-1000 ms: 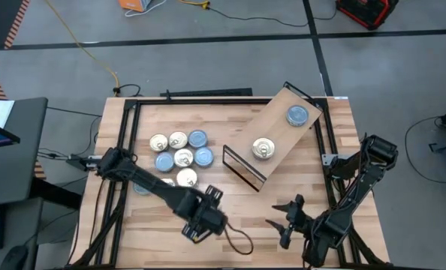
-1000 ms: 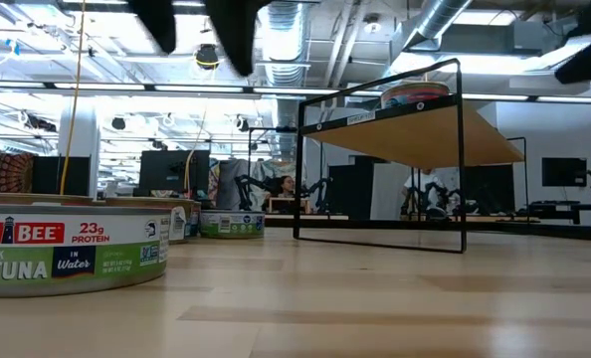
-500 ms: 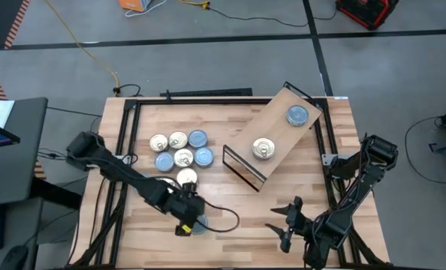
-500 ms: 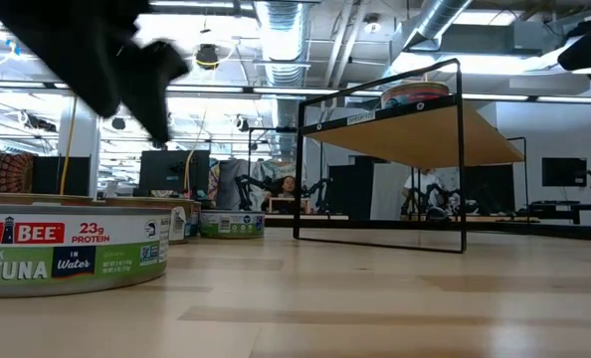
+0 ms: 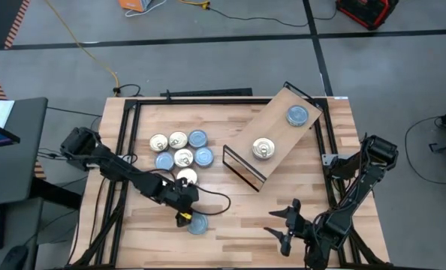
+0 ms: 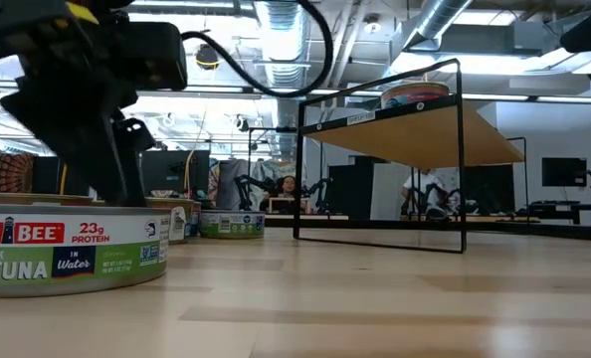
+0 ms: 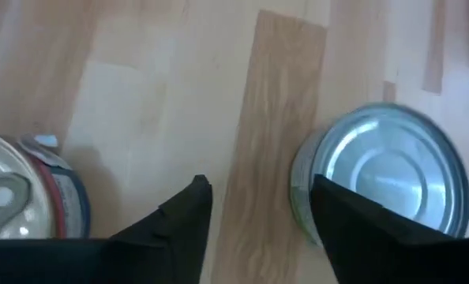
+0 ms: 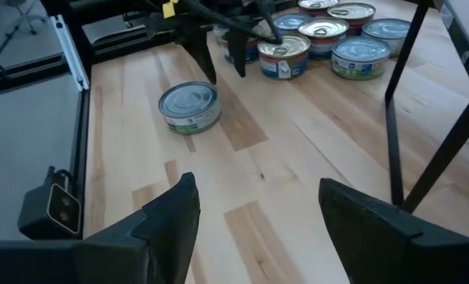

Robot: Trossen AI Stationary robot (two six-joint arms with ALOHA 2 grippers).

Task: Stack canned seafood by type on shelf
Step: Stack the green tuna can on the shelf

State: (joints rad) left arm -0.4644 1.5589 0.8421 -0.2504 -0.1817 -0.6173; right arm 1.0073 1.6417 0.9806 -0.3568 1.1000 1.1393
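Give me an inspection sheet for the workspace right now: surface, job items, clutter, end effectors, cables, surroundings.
Surface: wooden tabletop inside a black frame.
Job's things: shelf sits angled on the table and carries one gold-lid tin and one blue-lid tin. A cluster of loose tins lies on the table's left part. One lone blue-lid tin sits near the front edge.
Clutter: nothing seen.
End effectors: left end effector is low beside the lone tin, jaws apart, not holding it. Right end effector is open, waiting at front right.
Cables: black cable loops off the left arm; yellow cable on the floor.
Surroundings: grey floor, desk to the left.
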